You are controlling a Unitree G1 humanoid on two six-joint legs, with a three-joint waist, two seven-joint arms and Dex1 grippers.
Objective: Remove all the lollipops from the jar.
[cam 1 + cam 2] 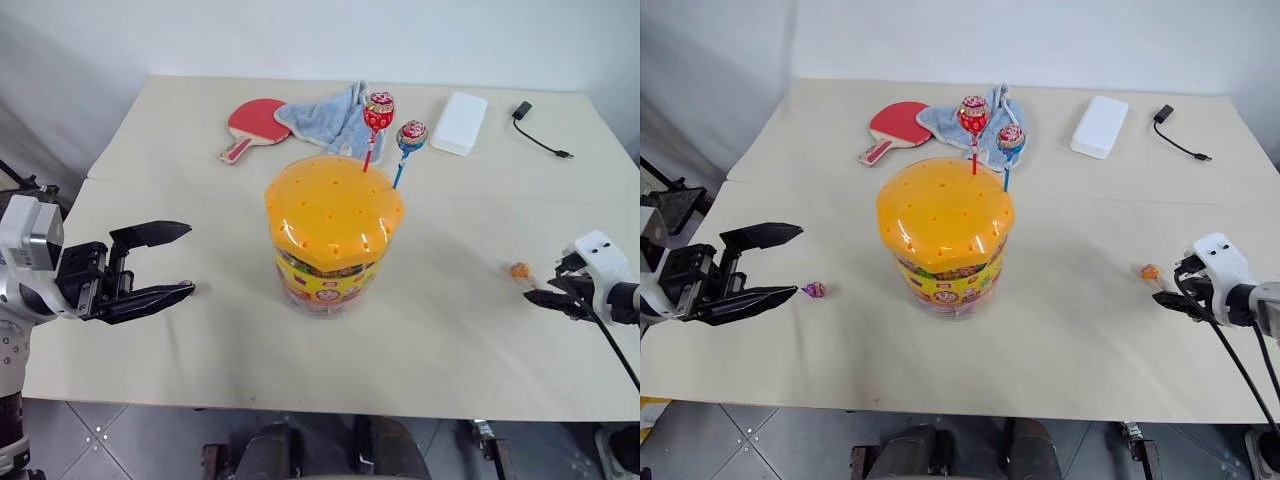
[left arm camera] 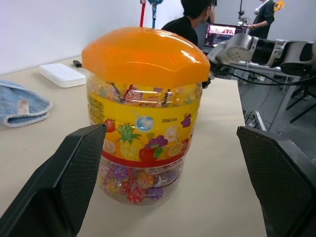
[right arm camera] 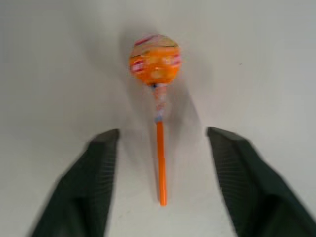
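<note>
Right gripper (image 3: pixel 160 185) fingers are standing apart, the orange lollipop (image 3: pixel 155 64) lying free on the table (image 1: pixel 450 330) between them. Left gripper (image 1: pixel 160 265) fingers are gaping wide beside the jar (image 1: pixel 330 235), where two lollipops (image 1: pixel 379 110) are poking up; a careless withdrawal of the right gripper risks flicking the orange lollipop away.

I stand at a beige table (image 1: pixel 470 330) pushed near a plain white wall (image 1: pixel 300 35). Grey tiled floor (image 1: pixel 110 435) lies below its front edge. Beyond the far end, a person (image 2: pixel 190 22) sits at a glowing laptop (image 2: pixel 223 35).
</note>
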